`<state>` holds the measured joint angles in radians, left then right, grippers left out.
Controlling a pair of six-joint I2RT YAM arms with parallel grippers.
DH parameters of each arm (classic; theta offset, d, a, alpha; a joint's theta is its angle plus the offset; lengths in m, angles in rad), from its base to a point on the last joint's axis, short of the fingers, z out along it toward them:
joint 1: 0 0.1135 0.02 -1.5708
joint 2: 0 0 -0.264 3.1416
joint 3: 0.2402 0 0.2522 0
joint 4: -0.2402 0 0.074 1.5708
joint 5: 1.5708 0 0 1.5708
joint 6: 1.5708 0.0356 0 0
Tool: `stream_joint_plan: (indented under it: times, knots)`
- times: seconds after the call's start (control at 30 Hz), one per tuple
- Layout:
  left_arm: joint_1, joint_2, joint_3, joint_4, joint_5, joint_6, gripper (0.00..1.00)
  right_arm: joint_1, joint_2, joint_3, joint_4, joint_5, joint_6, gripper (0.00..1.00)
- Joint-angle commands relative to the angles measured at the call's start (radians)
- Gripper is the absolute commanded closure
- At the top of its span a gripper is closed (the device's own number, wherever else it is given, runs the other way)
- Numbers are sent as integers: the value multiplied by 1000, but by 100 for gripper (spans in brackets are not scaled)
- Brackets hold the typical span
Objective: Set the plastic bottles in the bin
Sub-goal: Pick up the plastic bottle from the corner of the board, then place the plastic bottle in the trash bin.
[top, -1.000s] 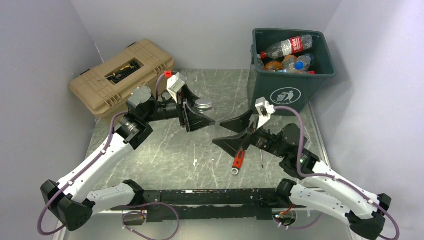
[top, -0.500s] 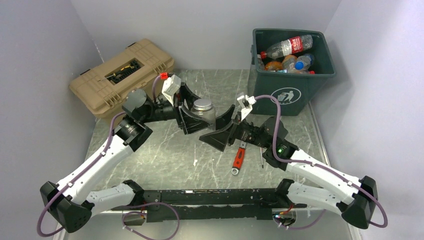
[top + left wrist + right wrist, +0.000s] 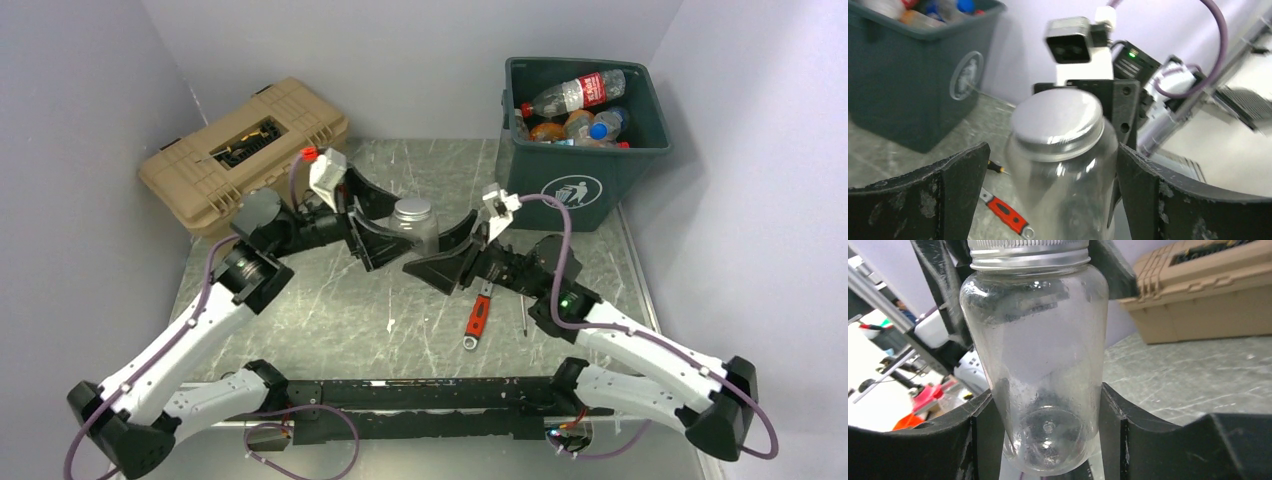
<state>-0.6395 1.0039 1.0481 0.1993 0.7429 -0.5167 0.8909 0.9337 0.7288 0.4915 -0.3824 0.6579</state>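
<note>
Several plastic bottles (image 3: 580,97) lie in the dark green bin (image 3: 575,185) at the back right, and its front also shows in the left wrist view (image 3: 903,100). A clear jar (image 3: 413,222) with a silver screw lid hangs above the table's middle between both grippers. My right gripper (image 3: 425,250) is shut on the jar's base (image 3: 1048,440), both fingers pressed against its sides. My left gripper (image 3: 385,222) stands open around the jar's top (image 3: 1058,145), with a gap on each side.
A tan toolbox (image 3: 245,150) sits at the back left. A red-handled wrench (image 3: 478,315) and a small screwdriver (image 3: 523,315) lie on the table under the right arm. Grey walls close in on both sides.
My right gripper swung in from the right and closed on the jar's base. My left gripper opened off the jar and drew slightly left.
</note>
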Motion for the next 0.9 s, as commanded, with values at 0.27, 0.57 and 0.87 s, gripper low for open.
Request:
stream_joint_plan:
  times: [0.27, 0.57, 0.87]
  knots:
    - [-1, -387, -45, -149, -826, 87, 1, -35, -28, 579, -581, 831, -573, 66]
    - [-1, -236, 79, -581, -1200, 260, 1, -535, 270, 871, -609, 927, -579, 65]
    - [-1, -120, 11, -604, -1267, 440, 1, -800, 434, 878, -571, 847, -461, 66]
